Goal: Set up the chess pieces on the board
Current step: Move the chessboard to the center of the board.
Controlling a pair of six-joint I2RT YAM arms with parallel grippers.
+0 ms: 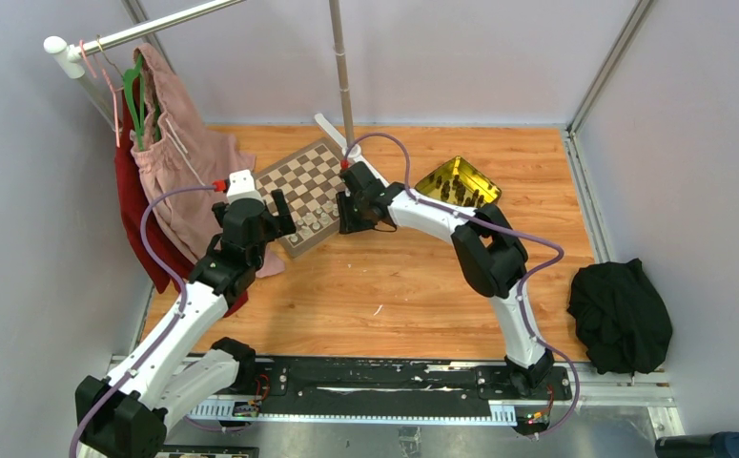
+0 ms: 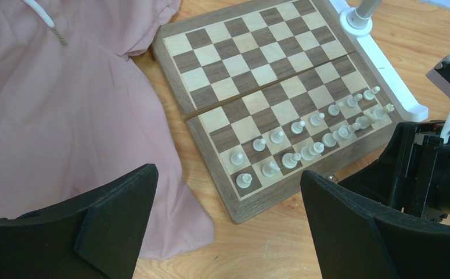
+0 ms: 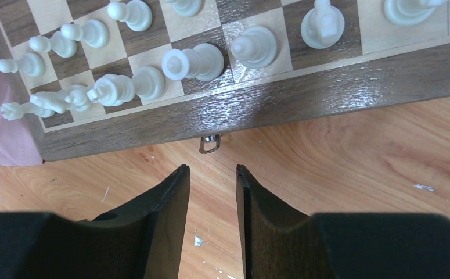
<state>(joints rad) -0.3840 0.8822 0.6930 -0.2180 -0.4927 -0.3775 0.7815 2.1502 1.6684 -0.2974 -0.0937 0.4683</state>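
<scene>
Your board [image 2: 257, 75] is a flat wooden square with dark brown and cream checks, a glossy brown border and a seam across its middle. A small metal latch [image 3: 209, 143] sits on its near edge. From above, the board lies turned cornerwise on the orange wood-grain worktop [image 3: 356, 157], one corner towards the back wall.

The cream chess pieces [image 2: 303, 136] are smooth, turned shapes with round bases. They stand in two rows along the latch edge of the board, and the rows run parallel to the seam. At the end of the rows nearest the pink cloth, the pieces crowd together in the right wrist view and you cannot tell them apart.

The dark chess pieces [image 1: 456, 189] lie in a shiny yellow-gold tin [image 1: 446, 172] well to the right of the board, too small for you to name their kinds. Soft pink cloth [image 2: 65, 116] covers the worktop beside the board's left edge.

Your left claw [image 2: 228, 177] is spread wide and empty above the board's near corner. Your right claw [image 3: 212, 170] hangs just off the latch edge of the board, its matte black fingers parted with nothing between them.
</scene>
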